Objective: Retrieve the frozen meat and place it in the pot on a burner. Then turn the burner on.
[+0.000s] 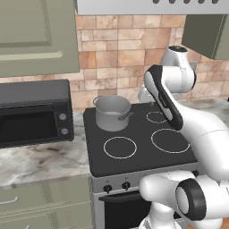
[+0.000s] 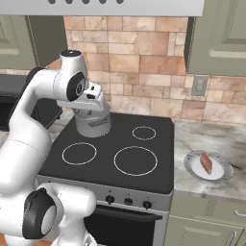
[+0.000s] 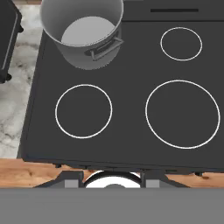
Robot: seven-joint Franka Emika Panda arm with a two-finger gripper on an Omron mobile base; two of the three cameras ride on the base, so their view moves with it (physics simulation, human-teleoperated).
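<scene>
On rear-left burner: pot [image 3: 85,33] empty; plate [image 2: 208,166] holds meat [image 2: 206,163].

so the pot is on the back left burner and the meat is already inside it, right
Not quite. The pot is on the back left burner, but the hand view shows it empty. In the right base view the meat still lies on the white plate on the counter right of the stove.

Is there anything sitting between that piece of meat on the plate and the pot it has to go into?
Nothing visible blocks it. The meat lies on a white plate on the counter right of the stove; the pot stands open on the back left burner, with bare cooktop between.
</scene>
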